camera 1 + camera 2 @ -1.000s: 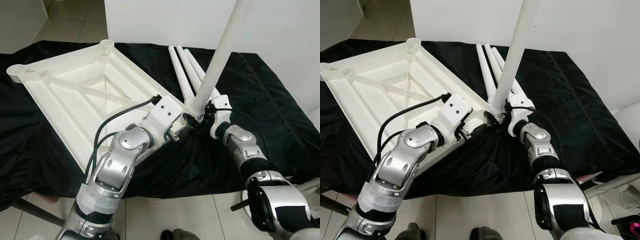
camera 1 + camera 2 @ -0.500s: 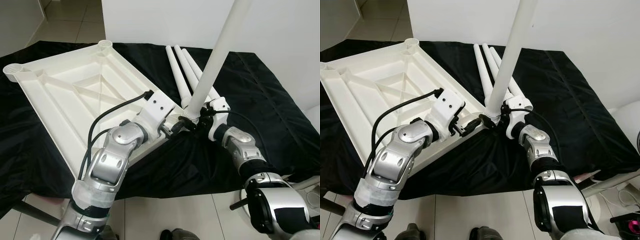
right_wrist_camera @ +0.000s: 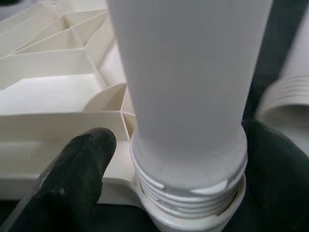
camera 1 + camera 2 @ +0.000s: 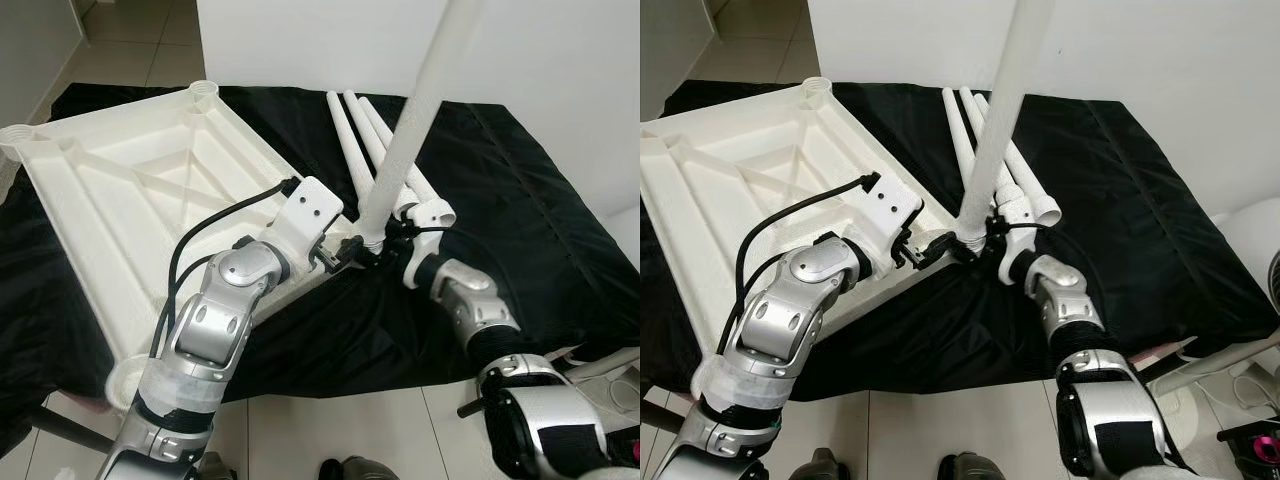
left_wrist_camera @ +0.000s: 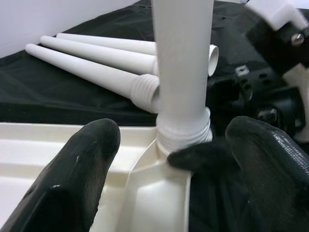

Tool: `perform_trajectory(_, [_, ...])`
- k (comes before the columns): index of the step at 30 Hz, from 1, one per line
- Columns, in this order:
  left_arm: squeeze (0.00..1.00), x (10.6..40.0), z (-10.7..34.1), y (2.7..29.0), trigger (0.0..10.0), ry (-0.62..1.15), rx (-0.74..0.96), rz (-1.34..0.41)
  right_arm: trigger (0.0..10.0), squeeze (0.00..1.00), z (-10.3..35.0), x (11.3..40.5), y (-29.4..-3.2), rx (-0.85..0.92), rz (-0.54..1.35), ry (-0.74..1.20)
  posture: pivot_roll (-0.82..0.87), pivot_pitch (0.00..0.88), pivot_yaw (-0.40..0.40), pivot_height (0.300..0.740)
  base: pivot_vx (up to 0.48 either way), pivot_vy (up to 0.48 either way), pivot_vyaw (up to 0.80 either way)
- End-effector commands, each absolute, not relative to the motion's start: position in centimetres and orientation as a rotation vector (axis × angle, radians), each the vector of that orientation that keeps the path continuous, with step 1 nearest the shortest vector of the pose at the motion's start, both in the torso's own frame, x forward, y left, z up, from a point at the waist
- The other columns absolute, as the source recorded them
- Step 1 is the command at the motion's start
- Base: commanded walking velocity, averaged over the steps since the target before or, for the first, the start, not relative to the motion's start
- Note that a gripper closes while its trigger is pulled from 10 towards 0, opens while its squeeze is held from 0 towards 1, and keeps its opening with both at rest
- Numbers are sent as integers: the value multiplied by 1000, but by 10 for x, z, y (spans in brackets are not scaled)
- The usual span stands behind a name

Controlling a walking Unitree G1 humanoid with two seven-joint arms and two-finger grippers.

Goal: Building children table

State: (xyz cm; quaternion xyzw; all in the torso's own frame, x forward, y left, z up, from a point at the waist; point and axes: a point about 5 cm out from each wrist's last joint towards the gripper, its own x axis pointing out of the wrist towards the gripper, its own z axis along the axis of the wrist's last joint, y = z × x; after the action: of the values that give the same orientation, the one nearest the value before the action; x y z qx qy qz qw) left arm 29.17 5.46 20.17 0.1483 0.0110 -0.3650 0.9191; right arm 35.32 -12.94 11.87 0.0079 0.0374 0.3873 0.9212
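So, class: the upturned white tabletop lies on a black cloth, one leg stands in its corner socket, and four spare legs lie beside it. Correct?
Not quite: three spare legs lie beside the tabletop, not four, as the left eye view shows. The black cloth and the standing leg are right.

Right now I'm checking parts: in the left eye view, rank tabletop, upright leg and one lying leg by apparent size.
1. tabletop
2. upright leg, enlarged by nearness to the camera
3. lying leg

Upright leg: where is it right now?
The upright leg stands in the tabletop's near corner socket, centre of the head views, between the left gripper and right gripper.
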Motion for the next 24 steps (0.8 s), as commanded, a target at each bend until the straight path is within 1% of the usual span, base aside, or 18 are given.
perform_trajectory(1, [0,290,197,52,10000,26,307,-759,10000,0,106,345,-119,19,854,132,24,42,-82,740,0,0,0])
perform_trajectory(4, [0,287,195,51,10000,32,300,-782,10000,0,105,344,-117,28,856,134,22,43,-83,740,0,0,0])
perform_trajectory(5, [0,282,192,50,10000,39,278,-828,10000,0,103,342,-117,28,847,130,22,43,-83,740,0,0,0])
perform_trajectory(7, [0,280,192,51,10000,42,268,-844,10000,0,103,342,-119,27,835,128,19,45,-86,740,0,0,0])
perform_trajectory(10, [0,277,193,56,10000,43,225,-865,10000,0,105,342,-129,14,797,100,21,40,-88,740,0,0,0])
perform_trajectory(11, [82,276,195,57,10000,39,205,-873,10000,0,107,342,-133,6,783,88,21,40,-88,740,0,0,0])
perform_trajectory(14, [82,276,196,59,10000,33,188,-880,10000,0,108,342,-136,-1,770,78,21,40,-88,740,0,0,0])
perform_trajectory(15, [1000,274,197,60,10000,35,154,-892,10000,0,109,341,-139,-5,761,74,23,34,-92,740,0,0,0])
perform_trajectory(19, [1000,268,201,64,10000,28,85,-935,10000,0,111,340,-145,3,741,70,24,31,-93,740,0,0,0])
perform_trajectory(21, [1000,267,201,64,10000,27,83,-938,10000,0,111,340,-145,3,740,70,24,31,-93,740,0,0,0])
perform_trajectory(22, [1000,266,201,65,10000,20,117,-930,10000,0,112,340,-146,4,729,66,29,24,-92,740,0,0,0])
perform_trajectory(23, [180,263,200,66,10000,22,132,-940,10000,0,113,339,-147,6,718,51,29,24,-92,740,0,0,0])
perform_trajectory(24, [180,261,200,66,10000,23,141,-948,10000,0,114,339,-147,7,710,40,29,24,-92,740,0,0,0])
